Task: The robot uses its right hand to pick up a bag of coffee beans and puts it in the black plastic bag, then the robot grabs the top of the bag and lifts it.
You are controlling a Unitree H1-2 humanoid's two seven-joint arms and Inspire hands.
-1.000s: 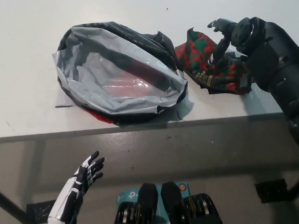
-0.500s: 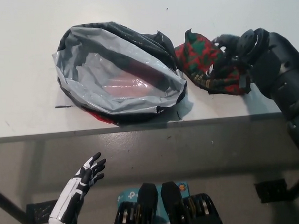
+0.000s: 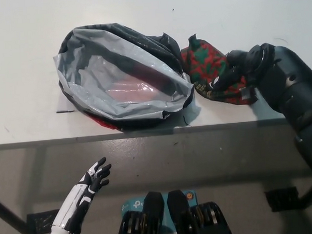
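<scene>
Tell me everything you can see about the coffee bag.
The coffee bag is a crumpled soft pouch printed in red and green with dark edges. It lies on the white table just right of the open black plastic bag, touching its rim. The black right hand is open against its right side.

tp-link logo, teal box (image 3: 130, 205)

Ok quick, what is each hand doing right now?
Left hand: open, holding nothing, below the table edge.
Right hand: open, against the coffee bean bag, which lies on the table beside the black plastic bag.
</scene>
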